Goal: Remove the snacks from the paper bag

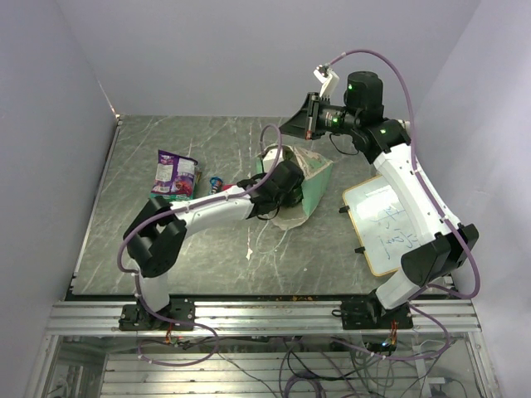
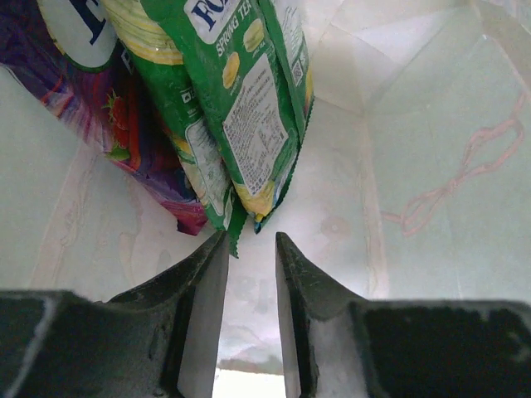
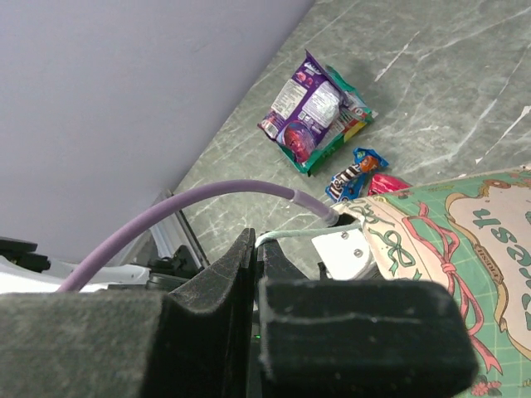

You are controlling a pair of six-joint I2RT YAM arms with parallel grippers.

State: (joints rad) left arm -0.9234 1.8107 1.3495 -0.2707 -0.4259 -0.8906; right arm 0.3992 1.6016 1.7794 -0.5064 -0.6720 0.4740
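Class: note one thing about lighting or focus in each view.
Top external: even light, only soft shadows on the table. Left wrist: light glows through the paper bag; print on the green packet is sharp, the left end effector dark. Right wrist: the right end effector looms shadowed and soft; the purple packet is crisp.

One paper bag [image 1: 317, 189]. Inside: two green packets [image 2: 249, 116], one purple bag [image 2: 75, 108]. Outside: two candy bags [image 3: 303, 116], one blue bar [image 3: 355, 170], one red packet [image 3: 387, 182]. One whiteboard [image 1: 390, 224].

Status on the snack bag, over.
Left tool open inside beige-white paper bag, at green snack packets. Right tool shut above bag. Purple snack packet already out.
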